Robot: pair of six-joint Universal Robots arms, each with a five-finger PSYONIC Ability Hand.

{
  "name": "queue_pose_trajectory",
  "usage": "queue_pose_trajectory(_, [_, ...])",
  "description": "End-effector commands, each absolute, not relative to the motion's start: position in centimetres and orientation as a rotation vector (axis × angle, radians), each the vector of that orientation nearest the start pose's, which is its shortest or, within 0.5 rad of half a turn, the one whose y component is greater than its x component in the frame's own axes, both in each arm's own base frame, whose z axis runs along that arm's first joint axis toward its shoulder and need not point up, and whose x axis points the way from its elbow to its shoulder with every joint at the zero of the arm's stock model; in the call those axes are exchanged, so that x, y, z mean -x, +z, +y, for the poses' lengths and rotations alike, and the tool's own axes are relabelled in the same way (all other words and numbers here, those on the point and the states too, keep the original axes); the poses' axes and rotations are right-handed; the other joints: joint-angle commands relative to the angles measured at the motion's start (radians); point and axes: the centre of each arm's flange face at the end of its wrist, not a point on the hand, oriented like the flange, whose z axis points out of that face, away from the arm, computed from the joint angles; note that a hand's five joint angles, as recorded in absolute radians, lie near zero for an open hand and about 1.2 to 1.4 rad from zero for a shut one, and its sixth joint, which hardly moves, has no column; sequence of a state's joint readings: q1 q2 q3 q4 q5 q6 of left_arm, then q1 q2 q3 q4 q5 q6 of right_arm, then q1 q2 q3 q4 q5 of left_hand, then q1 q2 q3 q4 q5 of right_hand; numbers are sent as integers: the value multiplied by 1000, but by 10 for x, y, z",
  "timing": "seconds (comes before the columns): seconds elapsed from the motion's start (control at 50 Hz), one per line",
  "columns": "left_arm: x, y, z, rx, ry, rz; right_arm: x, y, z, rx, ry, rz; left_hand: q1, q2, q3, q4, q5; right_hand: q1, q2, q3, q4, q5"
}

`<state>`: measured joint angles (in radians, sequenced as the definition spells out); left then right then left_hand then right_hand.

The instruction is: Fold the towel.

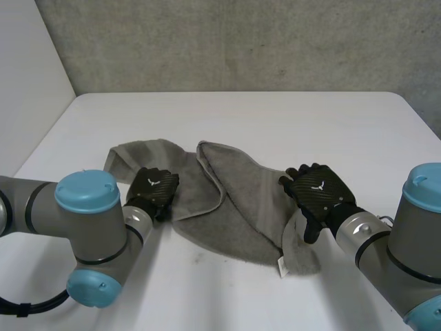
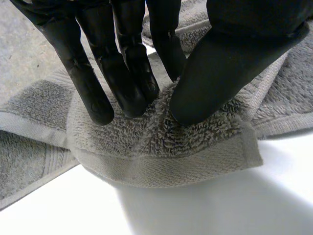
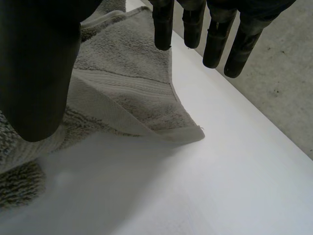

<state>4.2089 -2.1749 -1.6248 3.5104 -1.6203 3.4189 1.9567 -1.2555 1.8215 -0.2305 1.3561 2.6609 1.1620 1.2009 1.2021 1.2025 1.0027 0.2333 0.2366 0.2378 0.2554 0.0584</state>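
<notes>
A grey towel (image 1: 234,200) lies crumpled and partly folded over itself across the middle of the white table. My left hand (image 1: 153,187) rests on the towel's left part, near its front edge. In the left wrist view its fingers (image 2: 122,73) and thumb pinch a raised ridge of the towel (image 2: 171,161) just behind the hemmed edge. My right hand (image 1: 318,193) sits over the towel's right end. There its fingers (image 3: 164,29) are straight and spread from the thumb, hovering above a turned-up corner of the towel (image 3: 122,83), holding nothing.
The white table (image 1: 275,117) runs back to a grey wall (image 1: 241,41), with a white wall at the left. A small label (image 1: 280,265) hangs at the towel's near right corner. The arms come in from the left and right sides.
</notes>
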Motion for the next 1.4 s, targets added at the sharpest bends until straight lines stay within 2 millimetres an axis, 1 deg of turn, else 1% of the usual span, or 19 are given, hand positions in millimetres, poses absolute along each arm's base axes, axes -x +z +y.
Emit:
queue_pose_trajectory(0.02, [290, 116, -265, -939, -1945, 2411, -254, 160, -239, 1185, -1767, 2159, 234, 195, 194, 194, 219, -59, -62, -63, -81, -58])
queue_pose_trajectory(0.18, [287, 133, -266, -927, -1981, 2369, -246, 164, -254, 1145, -1801, 2185, 234, 195, 194, 194, 219, -59, -62, -63, -81, -58])
queue_pose_trajectory(0.22, [280, 158, -269, -891, -2045, 2310, -246, 168, -257, 1138, -1815, 2179, 234, 195, 194, 194, 219, -59, -62, -63, -81, -58])
queue_pose_trajectory(0.24, [280, 158, -269, -891, -2045, 2310, -246, 168, -257, 1138, -1815, 2179, 234, 195, 194, 194, 219, -59, -62, -63, -81, -58])
queue_pose_trajectory(0.28, [272, 188, -268, -851, -2123, 2240, -243, 177, -268, 1105, -1859, 2175, 234, 195, 194, 194, 219, -59, -62, -63, -81, -58])
queue_pose_trajectory(0.3, [272, 188, -268, -851, -2123, 2239, -243, 177, -268, 1105, -1859, 2175, 234, 195, 194, 194, 219, -59, -62, -63, -81, -58])
queue_pose_trajectory(0.36, [266, 217, -263, -820, -2199, 2177, -241, 187, -279, 1092, -1886, 2150, 234, 195, 194, 194, 219, -59, -62, -63, -81, -58])
queue_pose_trajectory(0.5, [255, 280, -238, -765, -2365, 2035, -258, 208, -297, 1119, -1683, 2072, 234, 195, 194, 194, 219, -59, -62, -63, -81, -58])
queue_pose_trajectory(0.56, [252, 289, -233, -755, -2390, 2012, -262, 212, -303, 1093, -1638, 2066, 234, 195, 194, 194, 219, -59, -62, -63, -81, -58])
queue_pose_trajectory(0.7, [241, 327, -207, -707, -2520, 1882, -289, 221, -342, 933, -1480, 1985, 234, 195, 194, 194, 219, -59, -62, -63, -81, -58])
queue_pose_trajectory(0.82, [235, 339, -190, -718, -2581, 1822, -316, 203, -357, 828, -1338, 1953, 234, 195, 194, 194, 219, -59, -62, -63, -81, -58])
queue_pose_trajectory(0.98, [229, 341, -179, -711, -2592, 1807, -354, 154, -335, 865, -1077, 1935, 234, 195, 194, 194, 219, -59, -62, -63, -81, -58])
queue_pose_trajectory(1.22, [225, 350, -172, -688, -2628, 1764, -383, 126, -309, 925, -986, 1916, 234, 195, 194, 194, 219, -59, -62, -63, -81, -58])
queue_pose_trajectory(1.24, [225, 349, -172, -689, -2626, 1766, -386, 125, -305, 933, -977, 1913, 234, 195, 194, 194, 219, 149, 145, 144, 127, 149])
queue_pose_trajectory(1.26, [225, 349, -172, -689, -2626, 1766, -386, 125, -305, 933, -977, 1912, 234, 195, 194, 194, 219, 151, 148, 147, 129, 151])
queue_pose_trajectory(1.3, [224, 347, -174, -683, -2622, 1765, -387, 131, -306, 938, -998, 1902, 234, 195, 194, 194, 219, 829, 826, 824, 807, 829])
queue_pose_trajectory(1.32, [224, 347, -174, -683, -2622, 1765, -388, 131, -306, 938, -998, 1902, 234, 195, 194, 194, 219, 832, 829, 828, 810, 833])
queue_pose_trajectory(1.34, [224, 345, -177, -682, -2611, 1775, -388, 139, -309, 939, -1039, 1889, 234, 195, 194, 194, 219, 1160, 1156, 1155, 1138, 1160])
queue_pose_trajectory(1.4, [222, 345, -186, -660, -2603, 1764, -389, 164, -322, 935, -1192, 1874, 234, 195, 194, 194, 219, 1163, 1160, 1158, 1141, 1163])
